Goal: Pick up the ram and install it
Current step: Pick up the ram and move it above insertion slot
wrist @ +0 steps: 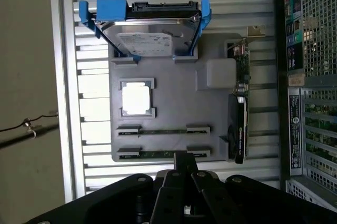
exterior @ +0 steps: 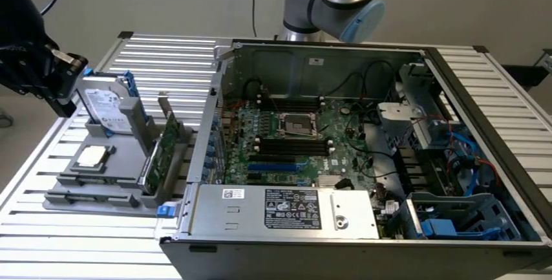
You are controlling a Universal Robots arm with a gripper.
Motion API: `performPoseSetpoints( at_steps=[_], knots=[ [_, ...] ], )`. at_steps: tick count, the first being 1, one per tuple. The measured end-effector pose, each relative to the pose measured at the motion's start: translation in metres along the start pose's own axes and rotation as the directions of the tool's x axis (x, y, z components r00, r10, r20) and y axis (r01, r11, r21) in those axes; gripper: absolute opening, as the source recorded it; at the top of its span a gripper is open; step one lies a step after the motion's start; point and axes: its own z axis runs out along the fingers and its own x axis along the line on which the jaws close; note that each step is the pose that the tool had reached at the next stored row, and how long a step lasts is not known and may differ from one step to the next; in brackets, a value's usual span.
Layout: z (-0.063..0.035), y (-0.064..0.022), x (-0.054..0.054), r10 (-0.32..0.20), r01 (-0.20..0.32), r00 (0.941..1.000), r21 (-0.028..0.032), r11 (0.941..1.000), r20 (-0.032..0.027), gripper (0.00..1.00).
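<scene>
Two ram sticks stand on edge in the grey holder tray, seen from above as thin green strips: one further in, one at the tray's edge nearest my fingers. My gripper hovers above that near edge, shut, with nothing between its fingers. In the exterior view the gripper hangs at the left, above the tray and apart from it. The black motherboard slots lie inside the open computer case.
The tray also holds a hard drive in a blue bracket, a square processor and a wider green expansion card on edge. The case wall stands close beside the tray. A slatted metal table carries everything.
</scene>
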Motion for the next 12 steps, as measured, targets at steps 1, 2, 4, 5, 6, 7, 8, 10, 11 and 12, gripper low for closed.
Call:
performPoseSetpoints(
  at_steps=[1, 2, 4, 5, 6, 7, 8, 10, 11, 12],
  knots=[
    [0.0, 0.0, 0.0, 0.0, 0.0, 1.0, 0.0, 1.0, 0.0, 0.11],
    [0.0, 0.0, 0.0, 0.0, 0.0, 1.0, 0.0, 1.0, 0.0, 0.11],
    [0.0, 0.0, 0.0, 0.0, 0.0, 1.0, 0.0, 1.0, 0.0, 0.11],
    [0.0, 0.0, 0.0, 0.0, 0.0, 1.0, 0.0, 1.0, 0.0, 0.11],
    [0.0, 0.0, 0.0, 0.0, 0.0, 1.0, 0.0, 1.0, 0.0, 0.11],
    [0.0, 0.0, 0.0, 0.0, 0.0, 1.0, 0.0, 1.0, -0.0001, 0.11],
    [0.0, 0.0, 0.0, 0.0, 0.0, 1.0, 0.0, 1.0, 0.0, 0.11],
    [0.0, 0.0, 0.0, 0.0, 0.0, 1.0, 0.0, 1.0, 0.0, 0.11],
    [0.0002, 0.0, 0.0001, 0.0, 0.0, 1.0, 0.0001, 1.0, -0.0001, 0.11],
    [0.0008, -0.0001, 0.0007, -0.004, 0.004, 1.0, -0.0002, 1.0, -0.0001, 0.11]
  ],
)
